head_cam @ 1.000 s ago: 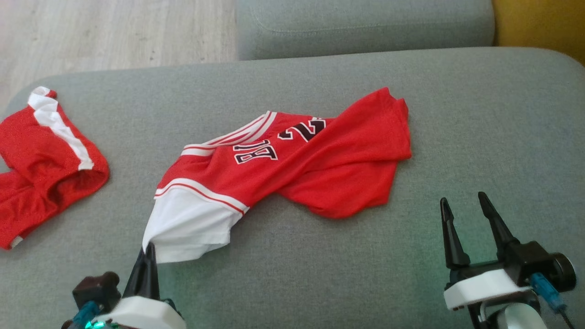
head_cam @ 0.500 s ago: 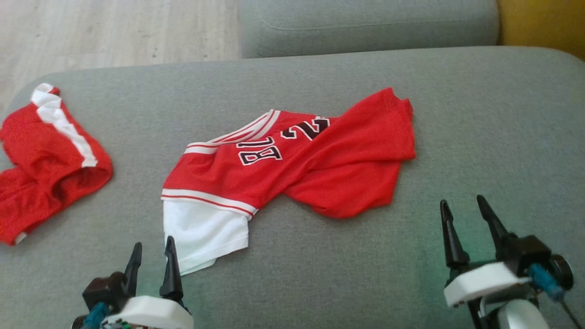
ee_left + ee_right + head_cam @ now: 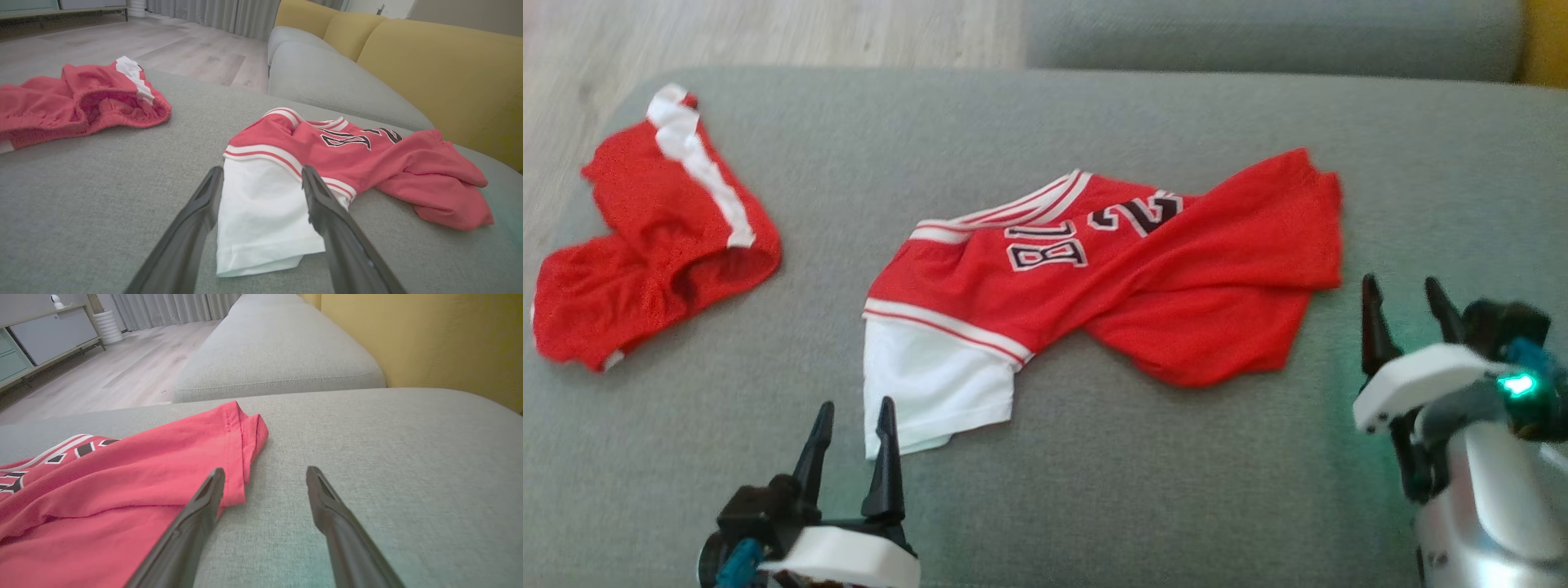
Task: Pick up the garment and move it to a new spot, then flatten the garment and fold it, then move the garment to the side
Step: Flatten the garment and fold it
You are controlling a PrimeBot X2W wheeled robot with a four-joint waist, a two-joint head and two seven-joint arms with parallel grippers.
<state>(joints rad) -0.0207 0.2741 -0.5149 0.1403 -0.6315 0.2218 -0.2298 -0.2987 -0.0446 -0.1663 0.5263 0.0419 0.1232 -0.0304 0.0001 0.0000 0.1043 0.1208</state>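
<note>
Your left end effector (image 3: 856, 403) has dropped the crumpled red-and-white jersey (image 3: 1160, 278); right end effector (image 3: 1402, 280) also open, so you flatten next.

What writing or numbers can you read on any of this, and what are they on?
"B": black letter with a white edge on the red jersey, on its side in the head view; the letter beside it is cut off by a fold and unreadable.
"2": probably, a numeral next to it on the same jersey, partly lost in a crease.
Second red garment: no writing visible.
</note>
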